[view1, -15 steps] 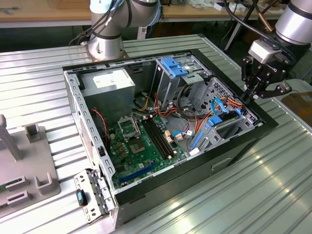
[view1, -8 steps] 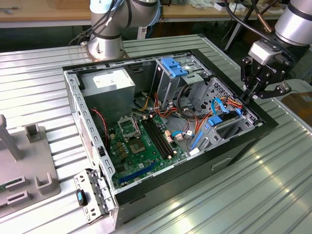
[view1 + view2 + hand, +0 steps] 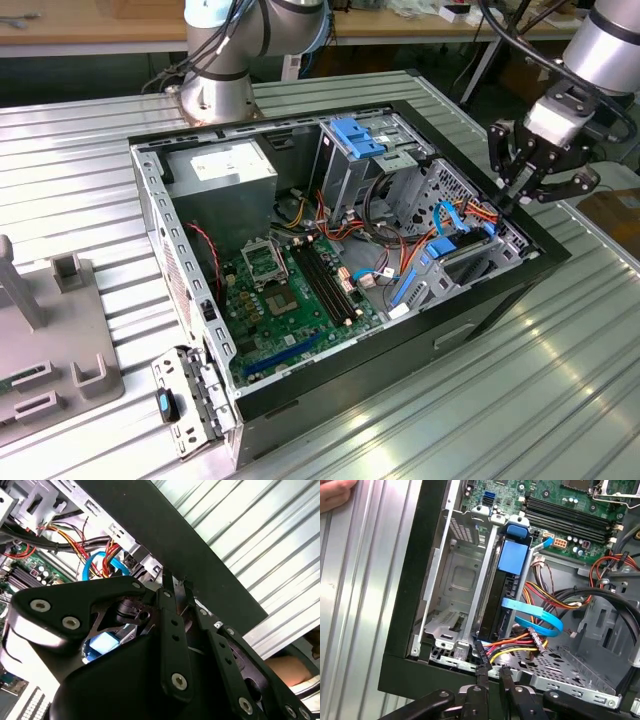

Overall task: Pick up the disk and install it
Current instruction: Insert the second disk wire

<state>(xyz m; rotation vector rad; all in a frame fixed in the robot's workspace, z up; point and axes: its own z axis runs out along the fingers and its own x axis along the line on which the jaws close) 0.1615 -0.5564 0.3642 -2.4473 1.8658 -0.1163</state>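
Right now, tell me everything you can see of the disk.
The disk stands on edge in the drive cage at the corner of the open computer case. Its body looks like dark metal, with a bright blue plastic carrier and tab on its upper side. A flat light-blue cable and a bundle of red, yellow and black wires meet its end. The gripper hovers by the case rim, not touching it.

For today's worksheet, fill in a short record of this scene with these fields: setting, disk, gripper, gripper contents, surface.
setting: open computer case lying on its side
disk: standing on edge in the drive cage, blue carrier on it
gripper: above the case's rim by the cage, fingers close together
gripper contents: nothing
surface: ribbed metal table
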